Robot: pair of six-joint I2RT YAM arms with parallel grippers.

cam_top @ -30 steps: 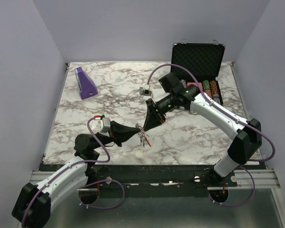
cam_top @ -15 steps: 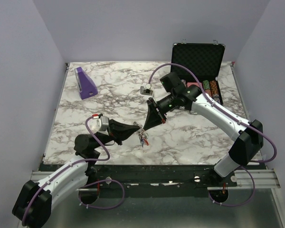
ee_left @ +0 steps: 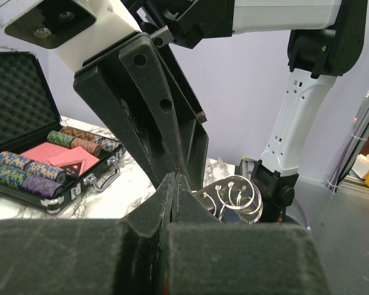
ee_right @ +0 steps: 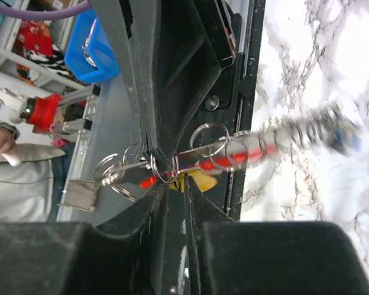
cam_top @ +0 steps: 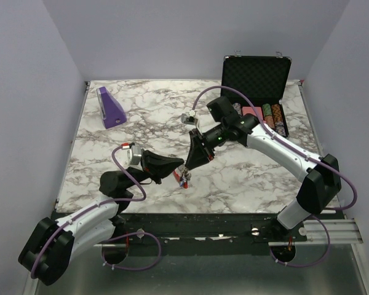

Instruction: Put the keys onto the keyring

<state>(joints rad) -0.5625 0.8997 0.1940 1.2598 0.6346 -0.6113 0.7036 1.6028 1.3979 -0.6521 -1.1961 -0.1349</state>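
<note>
L gripper point(cam_top: 179, 166) pinches keyring point(cam_top: 184, 178); chips point(ee_left: 24, 169) illegible.

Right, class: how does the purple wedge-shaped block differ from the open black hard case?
The purple wedge-shaped block is small and lies far left; the black hard case is larger, stands far right, lid raised, holding poker chips. Both rest on the marble table.

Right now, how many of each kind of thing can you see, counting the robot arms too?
Robot arms: 2, left and right
Purple wedge: 1
Black case, open with poker chips inside: 1
Keyring bunch, between the two gripper tips: 1
Total: 5
</note>
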